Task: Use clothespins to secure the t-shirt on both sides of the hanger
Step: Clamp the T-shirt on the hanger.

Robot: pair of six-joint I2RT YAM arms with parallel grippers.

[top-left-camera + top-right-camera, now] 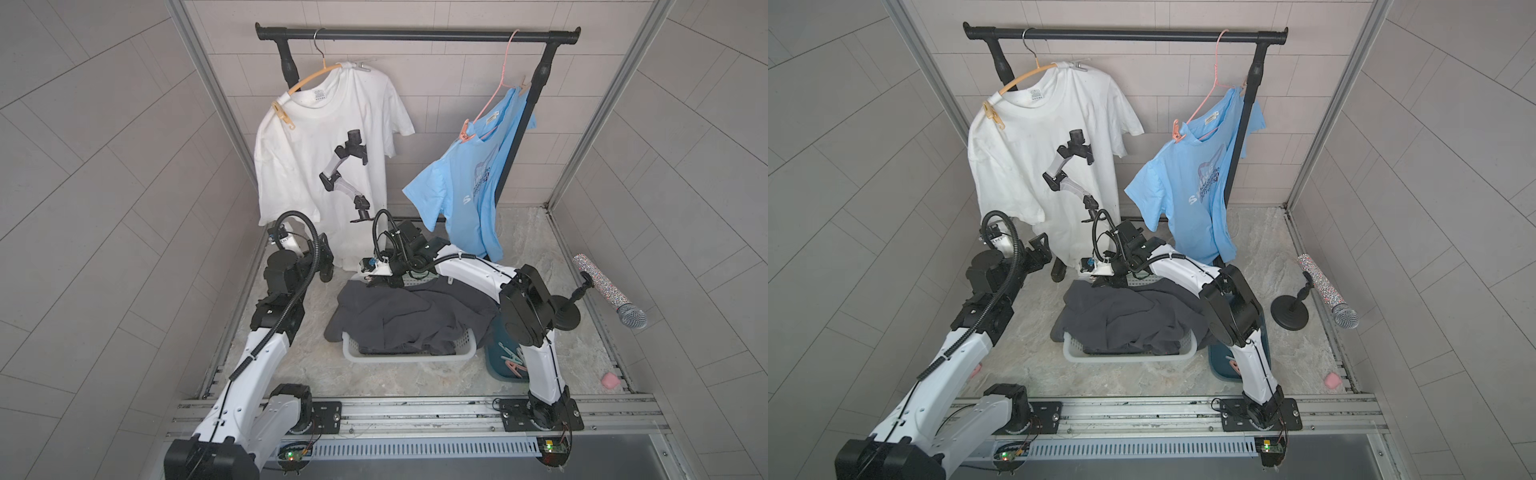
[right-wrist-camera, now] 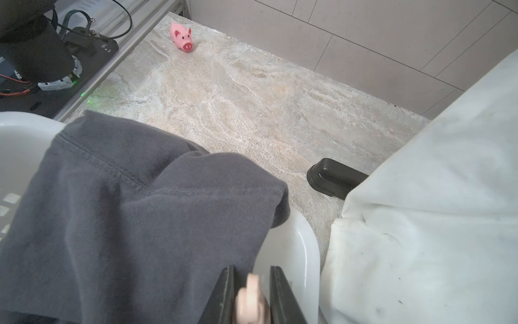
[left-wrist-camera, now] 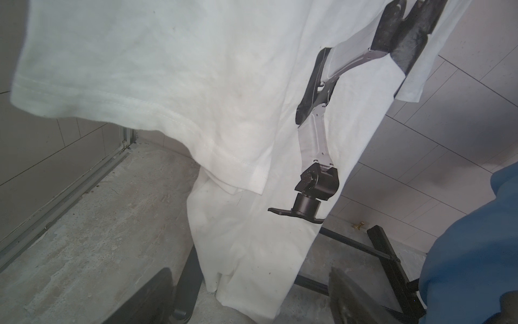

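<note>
your right arm folds low over the white plastic laundry basket (image 1: 399,357), right gripper (image 2: 252,268) clamped on a peach plastic clothespin (image 2: 252,300). further back, your left arm stretches forward, left gripper (image 3: 249,269) with jaws wide apart, facing the white printed t-shirt (image 1: 316,137) on its hanger.

Dark grey garment (image 1: 415,316) spills over a white laundry basket (image 1: 399,358); glittery microphone (image 1: 609,291) tilts on its black stand (image 1: 563,318); pink toy pig (image 2: 181,37) stands well apart.
</note>
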